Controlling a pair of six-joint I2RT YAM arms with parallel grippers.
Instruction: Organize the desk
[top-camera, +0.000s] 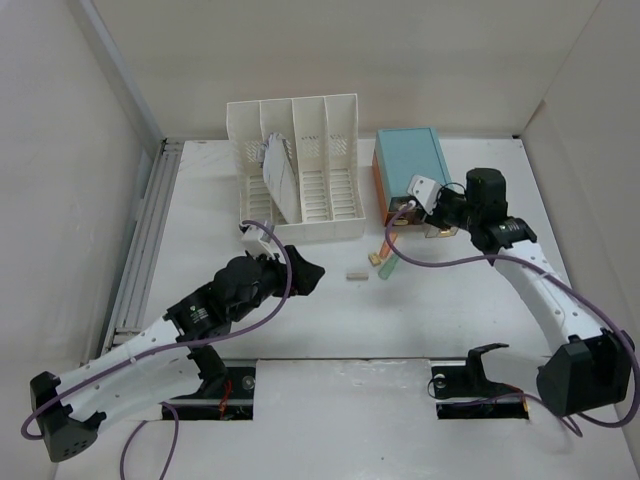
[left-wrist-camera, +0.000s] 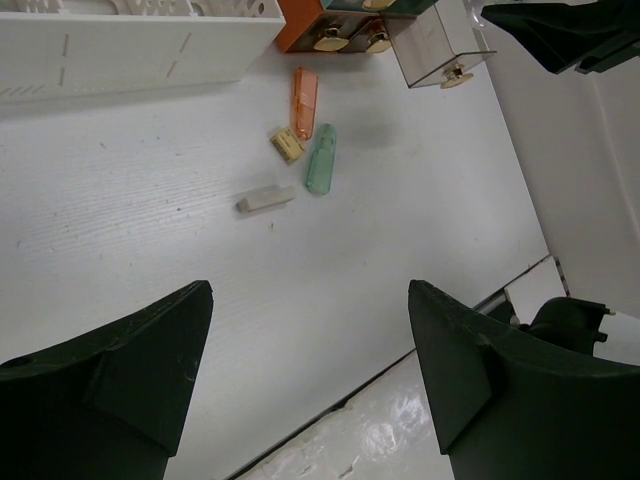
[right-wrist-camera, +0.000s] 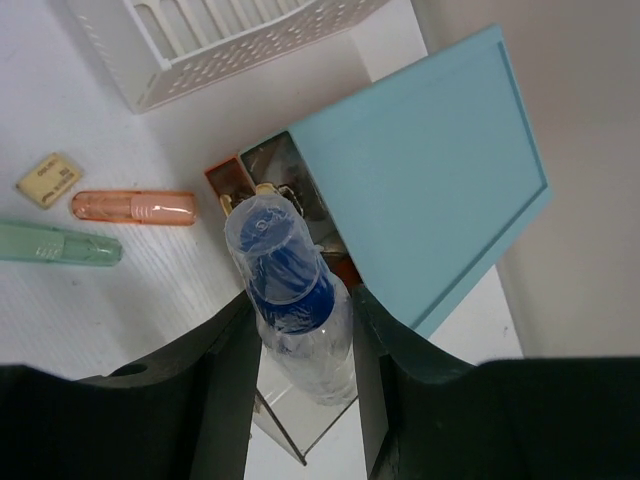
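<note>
The desk (top-camera: 450, 320) is a wide white tabletop. My right gripper (right-wrist-camera: 302, 300) is shut on a clear bottle with a blue inside and a clear cap (right-wrist-camera: 285, 265). It holds the bottle tilted over a clear drawer (right-wrist-camera: 290, 425) that is pulled out from the teal drawer box (right-wrist-camera: 430, 150). In the top view that gripper (top-camera: 418, 195) sits at the front of the box (top-camera: 410, 160). My left gripper (left-wrist-camera: 310, 290) hangs open and empty above bare desk, left of the loose items; from above it (top-camera: 305, 272) is near the middle.
An orange marker (left-wrist-camera: 304, 100), a green marker (left-wrist-camera: 320, 158), a small tan eraser (left-wrist-camera: 288, 145) and a grey block (left-wrist-camera: 265, 200) lie loose before the box. The white slotted file rack (top-camera: 300, 170) holds papers (top-camera: 278, 170). A grey rail (top-camera: 140, 240) runs along the left edge.
</note>
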